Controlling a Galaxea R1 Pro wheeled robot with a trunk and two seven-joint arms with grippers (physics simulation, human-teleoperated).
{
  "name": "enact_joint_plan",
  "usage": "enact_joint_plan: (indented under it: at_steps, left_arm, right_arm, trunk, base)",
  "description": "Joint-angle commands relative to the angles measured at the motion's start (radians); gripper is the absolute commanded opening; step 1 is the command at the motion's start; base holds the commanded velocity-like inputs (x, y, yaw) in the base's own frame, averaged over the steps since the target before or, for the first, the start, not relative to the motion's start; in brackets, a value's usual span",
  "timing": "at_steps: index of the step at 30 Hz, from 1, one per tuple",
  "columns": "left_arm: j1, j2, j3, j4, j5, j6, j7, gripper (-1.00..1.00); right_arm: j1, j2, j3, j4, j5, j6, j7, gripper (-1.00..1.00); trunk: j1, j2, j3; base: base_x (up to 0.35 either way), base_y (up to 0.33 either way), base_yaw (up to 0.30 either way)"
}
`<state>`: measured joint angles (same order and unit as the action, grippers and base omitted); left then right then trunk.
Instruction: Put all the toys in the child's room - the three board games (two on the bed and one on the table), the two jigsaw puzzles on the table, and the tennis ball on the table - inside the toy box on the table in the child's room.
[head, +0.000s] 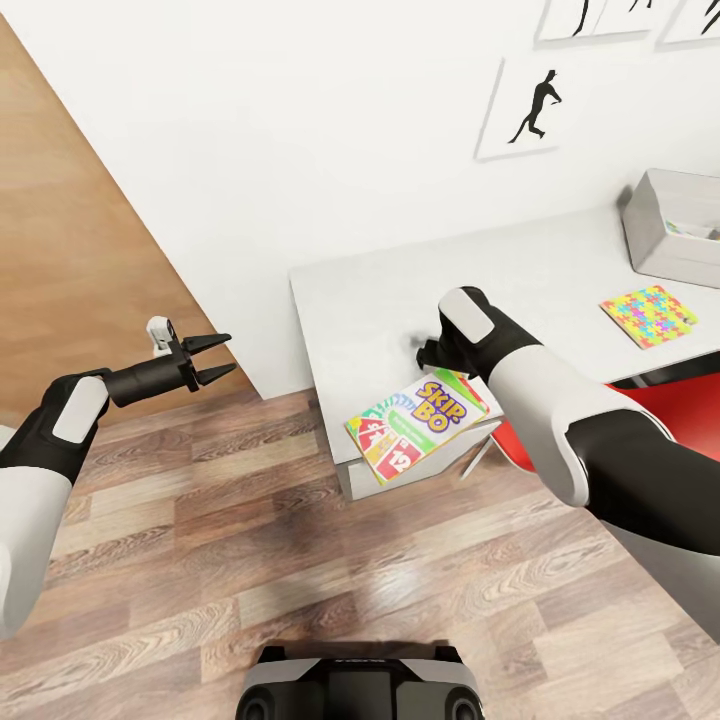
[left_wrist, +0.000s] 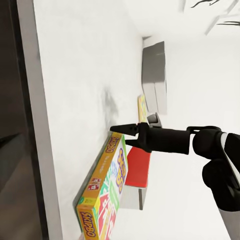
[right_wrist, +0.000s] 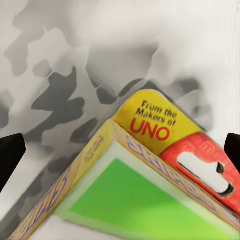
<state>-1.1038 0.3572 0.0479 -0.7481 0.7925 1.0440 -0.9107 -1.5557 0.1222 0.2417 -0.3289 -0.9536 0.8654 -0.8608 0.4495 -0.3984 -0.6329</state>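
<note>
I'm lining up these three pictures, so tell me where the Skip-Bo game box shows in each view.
Head view: the Skip-Bo box lies below centre, overhanging the near edge of the table, just below the right pincer.
Left wrist view: the box sits at the lower middle, seen edge-on, beside the right pincer.
Right wrist view: its corner with the "UNO" print spans the lower half.
Shared landmark: the pale table top under the box.

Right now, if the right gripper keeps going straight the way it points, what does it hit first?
Most likely the Skip-Bo box, lying between its open fingers on the table; depth is unclear.
</note>
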Motion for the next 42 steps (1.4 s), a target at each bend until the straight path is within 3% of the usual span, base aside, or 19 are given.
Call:
enact_joint_plan:
  at_steps: [1,16,28,42]
  left_arm:
    - [-0.001,0.0,0.001,0.0,-0.004,0.003,-0.005,1.0]
    - [-0.001,-0.001,0.001,0.0,-0.004,0.003,-0.005,1.0]
    - [-0.001,0.0,0.001,0.0,-0.004,0.003,-0.005,1.0]
    - [-0.001,0.0,0.001,0.001,-0.004,0.003,-0.005,1.0]
  right_arm:
    - [-0.001,-0.001,0.009,-0.001,-0.01,0.004,-0.007,1.0]
    - [-0.005,-0.002,0.009,-0.007,-0.01,-0.002,-0.008,1.0]
    - [-0.002,-0.004,0.01,-0.109,-0.008,-0.004,-0.013,1.0]
    - [0.0,-0.004,0.01,-0.133,-0.008,-0.009,-0.013,1.0]
  trunk:
    - [0.001,-0.002,-0.001]
    - [0.001,-0.002,-0.001]
    - [0.001,-0.002,-0.001]
    - [0.001,-0.002,-0.001]
  base:
    - [0.0,0.0,0.0]
    - [0.0,0.0,0.0]
    - [0.0,0.0,0.0]
    - [0.0,0.0,0.0]
